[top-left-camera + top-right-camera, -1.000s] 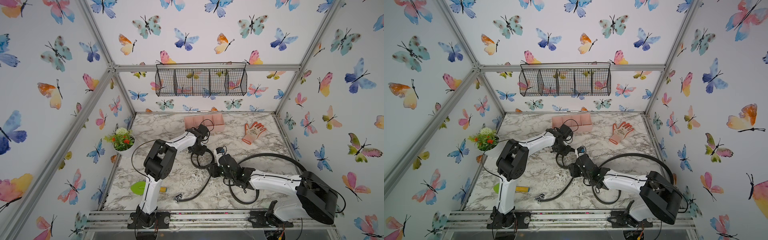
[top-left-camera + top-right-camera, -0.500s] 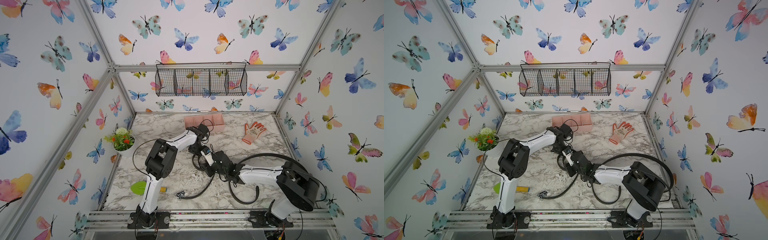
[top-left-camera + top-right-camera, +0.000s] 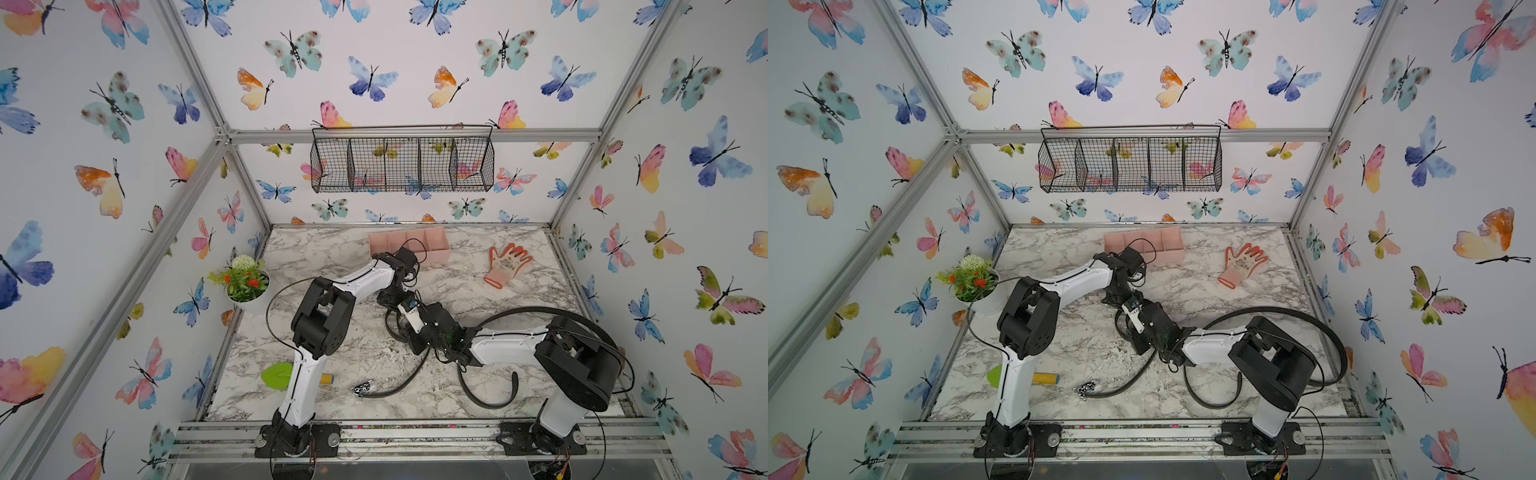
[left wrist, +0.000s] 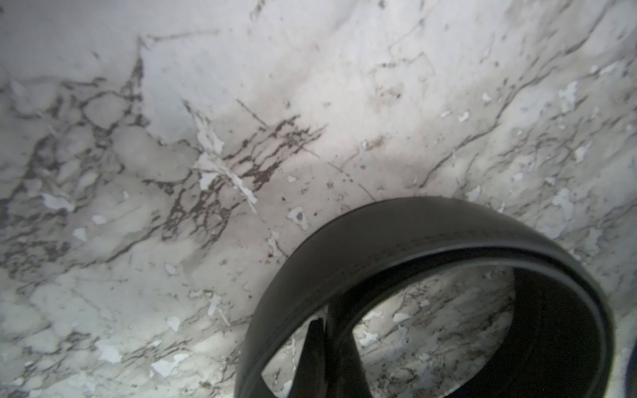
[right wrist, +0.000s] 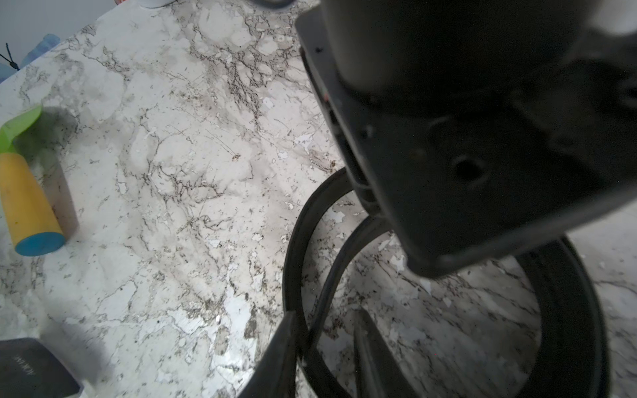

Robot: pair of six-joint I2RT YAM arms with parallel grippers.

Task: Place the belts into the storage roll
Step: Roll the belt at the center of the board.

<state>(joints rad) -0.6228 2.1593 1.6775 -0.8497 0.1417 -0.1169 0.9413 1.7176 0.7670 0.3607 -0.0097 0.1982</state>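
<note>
One belt (image 3: 401,384) lies on the marble with its metal buckle (image 3: 362,390) near the front, and its far end is coiled under both grippers. My left gripper (image 4: 325,332) is shut on a strand of this belt's loop (image 4: 431,224). My right gripper (image 5: 327,330) sits right beside the left one, jaws still apart, with two belt strands (image 5: 320,296) between them near one finger. The other belt (image 3: 540,309) arcs round the right arm in both top views (image 3: 1266,308). The storage roll (image 3: 436,254), a pink tray, stands at the back.
An orange glove (image 3: 505,266) lies at the back right. A potted plant (image 3: 245,286) stands at the left edge. A green and yellow tool (image 3: 278,374) lies by the left arm's base. A wire mesh basket (image 3: 401,164) hangs on the back wall.
The right arm has reached forward and left until its gripper is against the left gripper at the coil, its jaws narrowing. The left gripper has stayed in place.
</note>
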